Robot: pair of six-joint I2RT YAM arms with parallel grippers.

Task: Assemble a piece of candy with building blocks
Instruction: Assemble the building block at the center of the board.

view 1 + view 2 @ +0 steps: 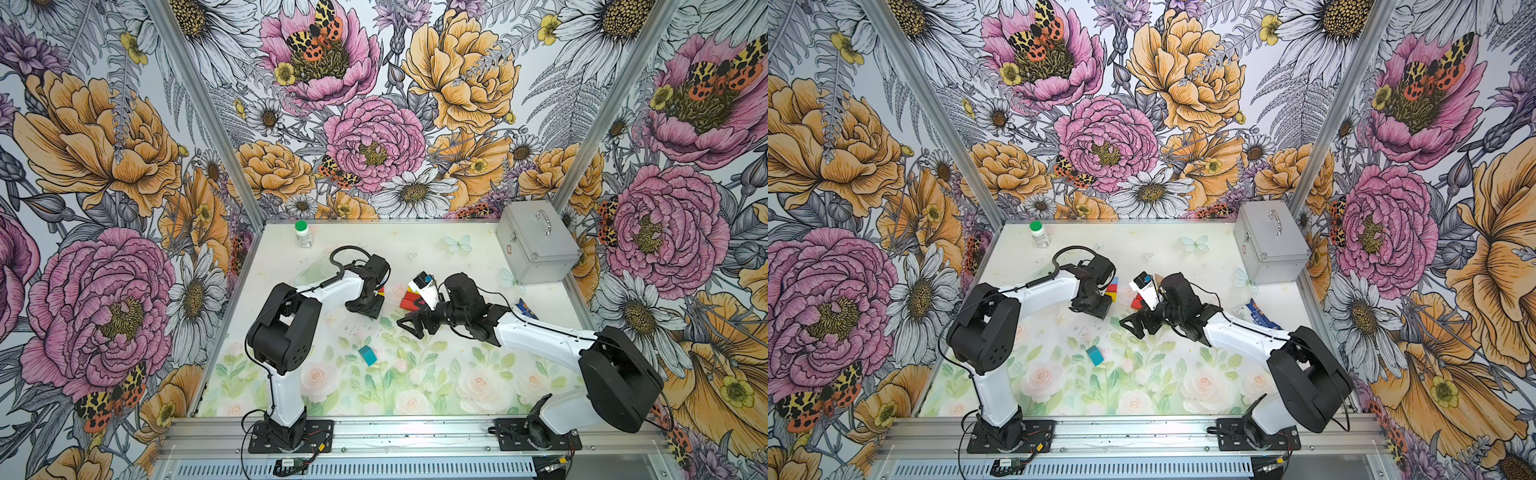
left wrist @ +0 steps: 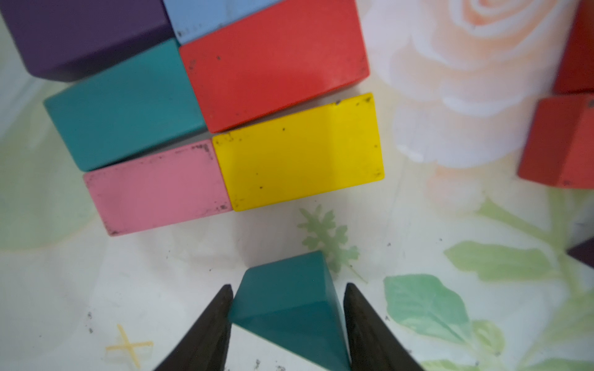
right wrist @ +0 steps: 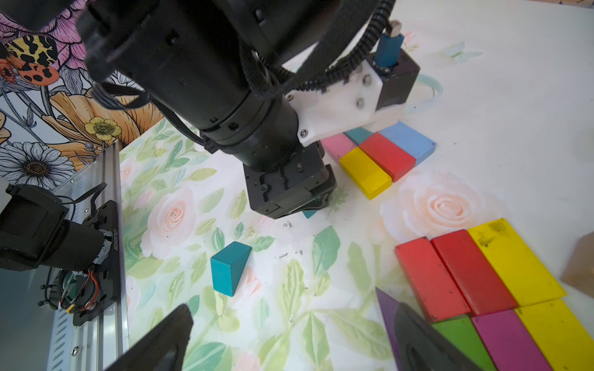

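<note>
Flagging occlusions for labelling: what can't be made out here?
- Both top views: left arm hides most of the assembled coloured wooden blocks.
- Left wrist view: frame edge crops dark purple block; unclear whether left gripper grips teal triangular block.
- A top view: right arm covers most of blue-and-white snack packet.

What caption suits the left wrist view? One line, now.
Left gripper brackets a teal triangle just short of the packed coloured bricks.

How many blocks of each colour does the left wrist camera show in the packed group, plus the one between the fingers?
Purple: 1
Light blue: 1
Teal: 2, brick and triangle
Red: 1
Pink: 1
Yellow: 1
Total: 7
</note>
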